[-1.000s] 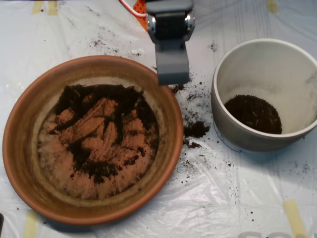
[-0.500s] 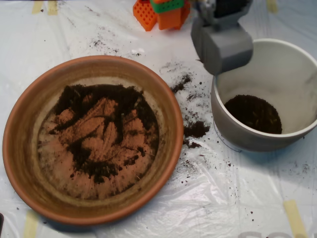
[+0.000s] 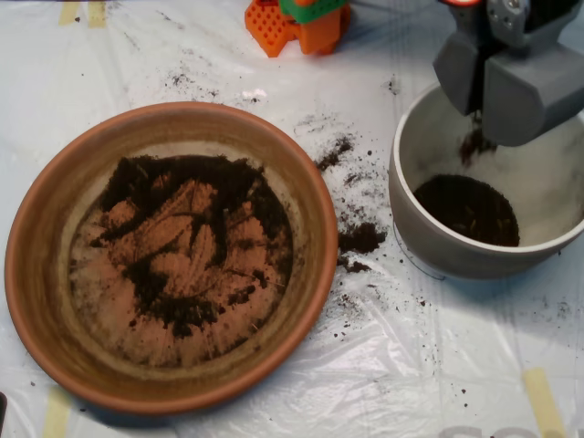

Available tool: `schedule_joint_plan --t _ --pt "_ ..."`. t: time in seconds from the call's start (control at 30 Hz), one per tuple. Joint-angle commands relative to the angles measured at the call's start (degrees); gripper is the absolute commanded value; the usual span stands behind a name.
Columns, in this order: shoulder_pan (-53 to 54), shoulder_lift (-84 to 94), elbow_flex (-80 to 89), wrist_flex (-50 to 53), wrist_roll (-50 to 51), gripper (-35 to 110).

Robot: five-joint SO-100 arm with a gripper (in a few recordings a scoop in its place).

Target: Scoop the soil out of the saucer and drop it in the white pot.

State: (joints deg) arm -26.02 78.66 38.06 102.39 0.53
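The terracotta saucer point(image 3: 36, 228) fills the left of the overhead view, with a thin, patchy layer of dark soil point(image 3: 182, 237) spread over its floor. At the right stands the white pot point(image 3: 401, 205), a dark mound of soil point(image 3: 467, 210) lying on its bottom. My grey scoop point(image 3: 484, 100) hangs above the pot's far rim, its two shells parted. A clump of soil point(image 3: 475, 144) is falling from the gap into the pot.
Spilled soil point(image 3: 360, 237) is scattered on the plastic sheet between saucer and pot, with more crumbs towards the top left. Orange and green blocks point(image 3: 297, 23) stand at the top edge. Yellow tape strips point(image 3: 538, 397) mark the sheet.
The scoop has swung right, from above the saucer's far rim to over the white pot. Its shells have parted and soil now drops out.
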Motion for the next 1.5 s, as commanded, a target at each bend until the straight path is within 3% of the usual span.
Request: schedule_joint_plan --t 0.0,0.4,0.57,1.0,1.23,1.47 --pt "-1.0 3.2 -2.5 0.9 -0.1 21" --pt "-1.5 8.7 4.7 0.5 -2.5 26" --pt "-0.4 19.2 19.4 -6.9 -4.4 29" --pt "22.8 24.9 20.7 -9.8 0.9 41" --pt "33.2 34.1 43.4 -19.7 -1.9 44" --pt "36.6 42.3 69.7 -30.1 -4.0 55"
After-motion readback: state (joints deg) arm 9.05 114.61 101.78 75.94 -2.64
